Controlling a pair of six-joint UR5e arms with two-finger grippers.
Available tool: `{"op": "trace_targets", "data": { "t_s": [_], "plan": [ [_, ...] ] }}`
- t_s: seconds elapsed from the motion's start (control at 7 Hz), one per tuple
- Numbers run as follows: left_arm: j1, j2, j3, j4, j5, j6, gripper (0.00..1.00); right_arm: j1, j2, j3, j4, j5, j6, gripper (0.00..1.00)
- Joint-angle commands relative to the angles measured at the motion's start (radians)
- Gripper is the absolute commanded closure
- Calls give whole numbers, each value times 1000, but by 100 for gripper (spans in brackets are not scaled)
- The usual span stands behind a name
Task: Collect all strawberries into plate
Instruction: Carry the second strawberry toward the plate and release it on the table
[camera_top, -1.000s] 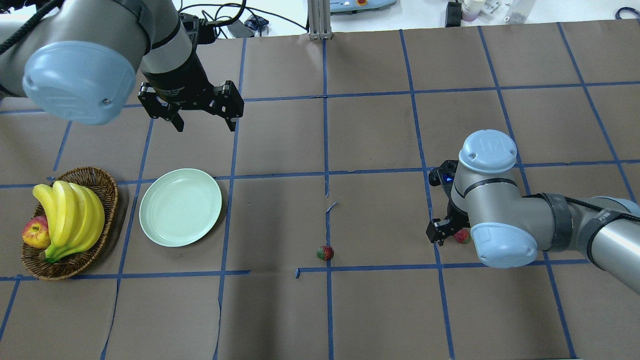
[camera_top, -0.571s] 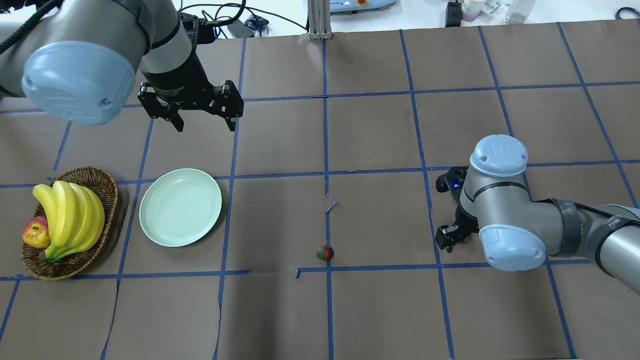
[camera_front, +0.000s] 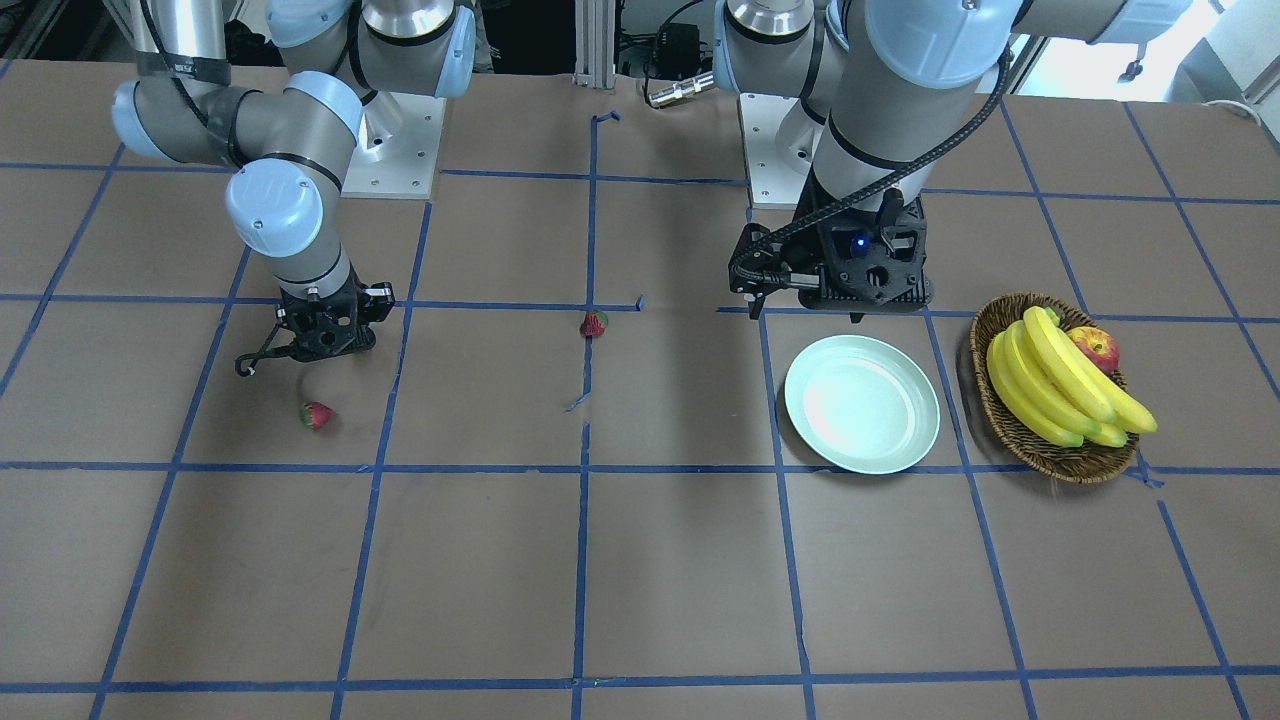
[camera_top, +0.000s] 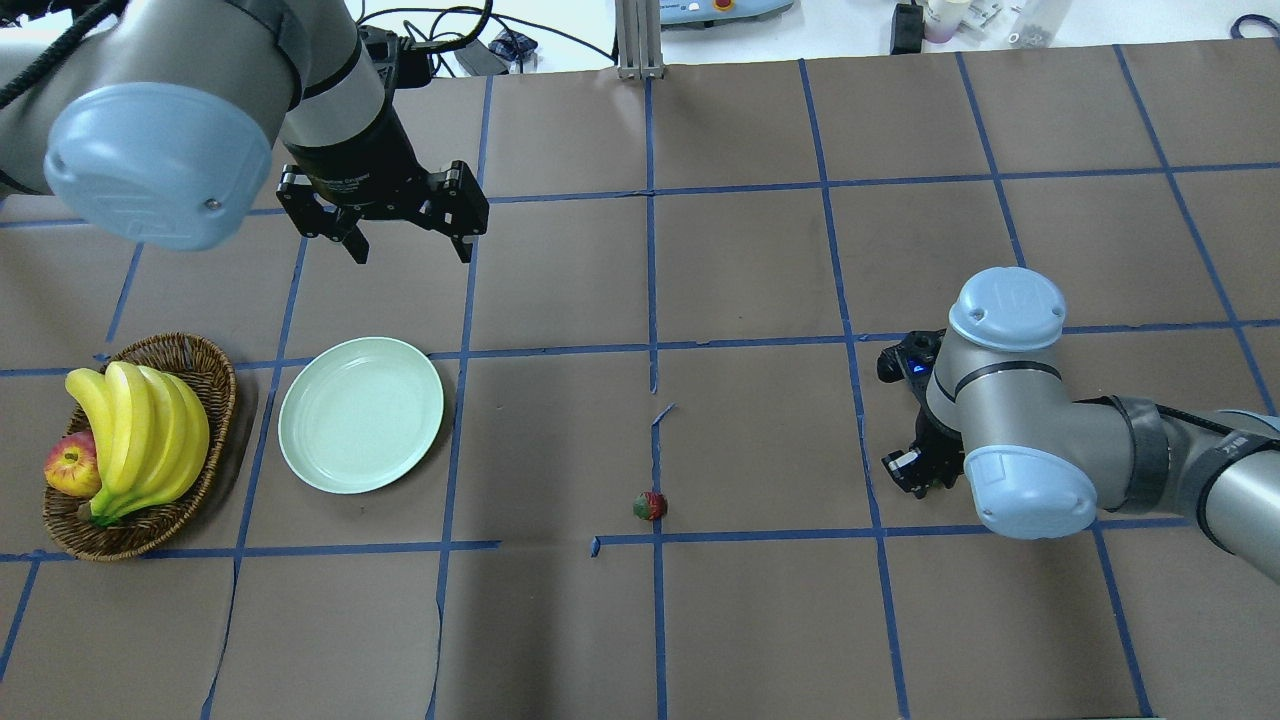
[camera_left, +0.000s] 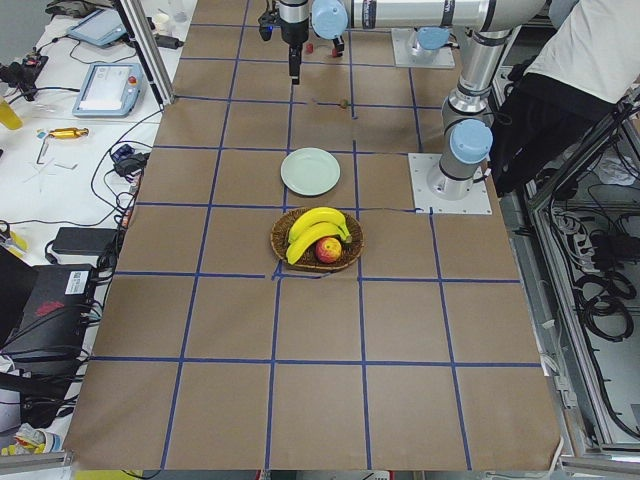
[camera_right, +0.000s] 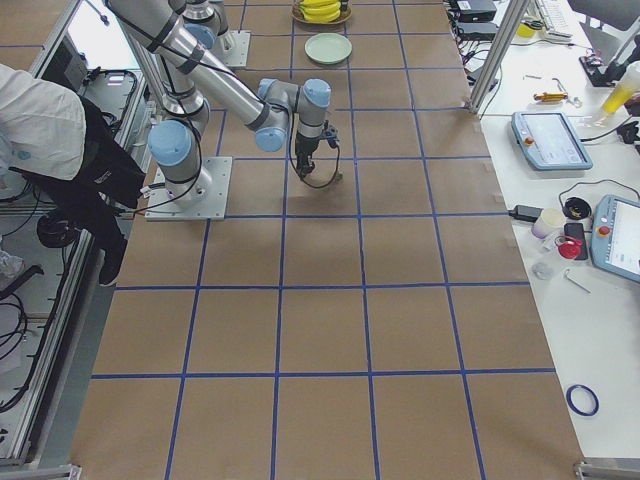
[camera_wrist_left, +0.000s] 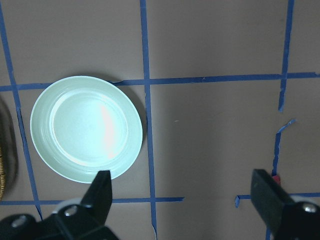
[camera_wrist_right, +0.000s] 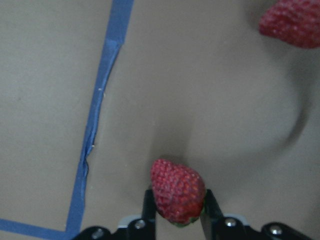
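**One berry pinched, two to go**

Right wrist view: we see the right gripper closed to a berry's width on the held strawberry, a dark jaw against each flank near the green cap. The skin is deep red and pitted with seeds. A second strawberry shows blurred at the frame's upper corner. (We cannot tell whether the held one is clear of the table.)

Front-facing view: the second strawberry lies on the brown paper just beside that gripper. A third strawberry sits near the table's middle, well apart from the plate. The plate is pale mint and holds nothing. Beside it stands a basket of bananas with an apple.

Overhead view: the left gripper hangs spread wide with nothing in it, beyond the plate. The right gripper is largely hidden here.

Side views: the berries are too small to judge.

Left wrist view: the bare plate below the spread jaws.

We judge these berries light and soft, easily bruised. We would pinch each gently across its broad shoulders by the cap, since the tapered tip would likely slip out.
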Motion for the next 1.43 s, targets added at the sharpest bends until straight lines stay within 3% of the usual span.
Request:
{"op": "trace_targets", "data": {
  "t_s": [0.0,0.14,0.43,0.71,1.14,1.29],
  "plan": [
    [1,0,0,0,0,0,0,53,13,-75,-23,153,202,100],
    [1,0,0,0,0,1,0,167,43,-164,-16,181,339,100],
    [1,-2,0,0,0,0,0,463,202,-385,-14,183,778,100],
    [1,-2,0,0,0,1,0,619,389,-575,7,183,999,100],
    [1,0,0,0,0,1,0,663,412,-587,9,278,1003,100],
    [1,0,0,0,1,1,0,664,413,-587,9,276,1003,86]
  ]
}}
